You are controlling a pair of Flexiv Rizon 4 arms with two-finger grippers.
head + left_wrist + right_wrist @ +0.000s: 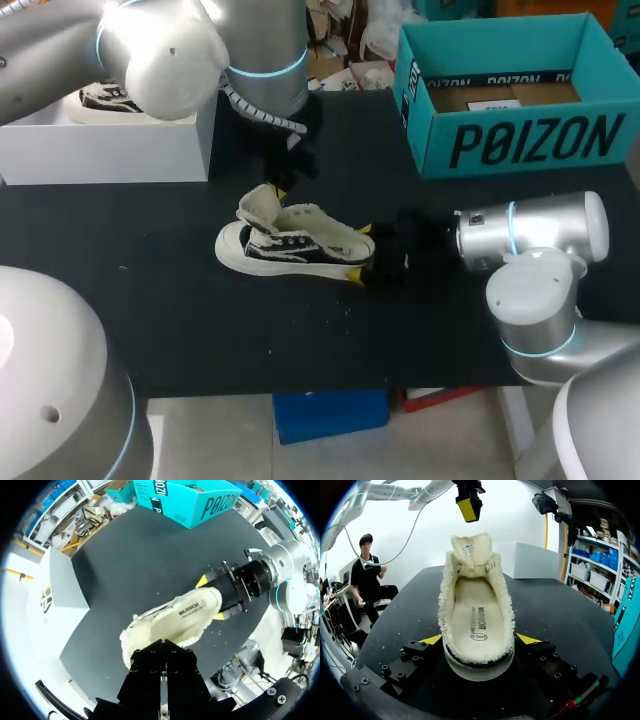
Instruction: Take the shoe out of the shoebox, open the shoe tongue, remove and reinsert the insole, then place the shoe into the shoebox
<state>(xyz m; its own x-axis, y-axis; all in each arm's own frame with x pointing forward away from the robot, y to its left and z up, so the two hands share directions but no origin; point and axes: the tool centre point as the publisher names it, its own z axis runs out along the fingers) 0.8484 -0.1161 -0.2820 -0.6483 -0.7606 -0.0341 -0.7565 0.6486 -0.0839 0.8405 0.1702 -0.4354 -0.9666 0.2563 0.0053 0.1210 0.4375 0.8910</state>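
The shoe (pixel 295 245) is out of its box and stands on its sole in the middle of the black tabletop (pixel 150 300), its toe towards the left arm's side and its heel towards the right arm. The right tool (pixel 358 252) comes in level at the heel, a yellow tip pressed against each side of the shoe, so it has the heel clamped with its jaws spread to the shoe's width. The fleecy tongue (pixel 262 205) is lifted up at the toe end, and the insole (pixel 479 615) lies flat inside the shoe. The left tool (pixel 285 180) hangs just above the tongue. It is closed. The teal shoebox (pixel 510 100) sits open, well apart from the shoe, beyond its heel end. A white box (pixel 110 145) stands well beyond the toe end.
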